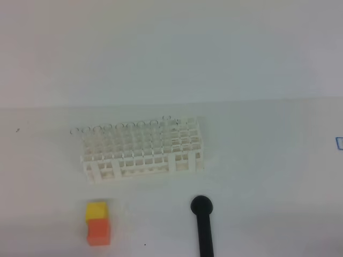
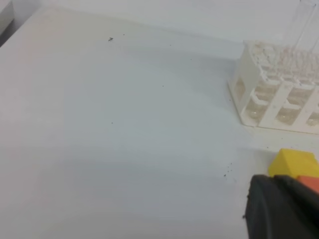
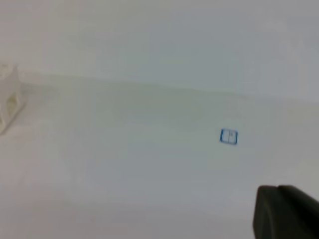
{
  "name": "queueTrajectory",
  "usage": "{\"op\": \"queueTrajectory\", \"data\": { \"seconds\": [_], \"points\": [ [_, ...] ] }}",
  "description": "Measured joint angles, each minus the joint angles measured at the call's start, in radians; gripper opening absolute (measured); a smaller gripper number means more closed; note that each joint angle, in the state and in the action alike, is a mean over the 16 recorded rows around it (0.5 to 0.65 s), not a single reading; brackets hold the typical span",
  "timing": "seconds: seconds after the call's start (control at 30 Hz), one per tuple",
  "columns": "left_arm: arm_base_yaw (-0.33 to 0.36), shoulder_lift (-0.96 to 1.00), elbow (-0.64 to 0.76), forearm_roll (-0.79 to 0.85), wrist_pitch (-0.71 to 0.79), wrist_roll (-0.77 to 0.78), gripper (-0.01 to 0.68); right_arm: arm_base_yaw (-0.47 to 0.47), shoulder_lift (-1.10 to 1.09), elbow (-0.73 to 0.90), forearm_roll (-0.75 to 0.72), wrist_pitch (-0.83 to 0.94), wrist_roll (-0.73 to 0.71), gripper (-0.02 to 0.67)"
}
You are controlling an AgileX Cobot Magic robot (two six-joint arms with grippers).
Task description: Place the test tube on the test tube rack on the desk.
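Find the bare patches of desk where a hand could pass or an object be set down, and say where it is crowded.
Free: desk right of the test tube rack, and left of it. Crowded: at the test tube rack itself.

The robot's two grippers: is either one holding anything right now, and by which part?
Nothing is held. The left gripper and right gripper are shut, with nothing between their jaws. Clear tubes already stand in the test tube rack; the black rod lies untouched.

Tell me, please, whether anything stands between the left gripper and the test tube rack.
Yes: the yellow and orange blocks stand on the desk just ahead of the left gripper, between it and the near end of the rack. Nothing else visible lies between them.
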Motion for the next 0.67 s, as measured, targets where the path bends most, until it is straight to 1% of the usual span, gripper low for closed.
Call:
{"op": "queueTrajectory", "data": {
  "seconds": [0.1, 0.27, 0.43, 0.67],
  "points": [
    [0.0, -0.001, 0.002, 0.0, -0.001, 0.0, 0.001, -0.017, -0.003, 0.0, -0.025, 0.055, 0.08, -0.001],
    [0.0, -0.001, 0.002, 0.0, -0.001, 0.0, -0.001, -0.038, -0.003, -0.001, -0.029, 0.13, 0.143, -0.001],
    [0.0, 0.0, 0.002, 0.0, -0.001, 0.0, -0.001, -0.052, -0.003, -0.002, -0.027, 0.176, 0.177, -0.001],
    [0.0, 0.001, 0.0, 0.0, 0.0, 0.0, -0.001, -0.054, -0.003, -0.004, -0.024, 0.188, 0.197, -0.001]
  ]
}}
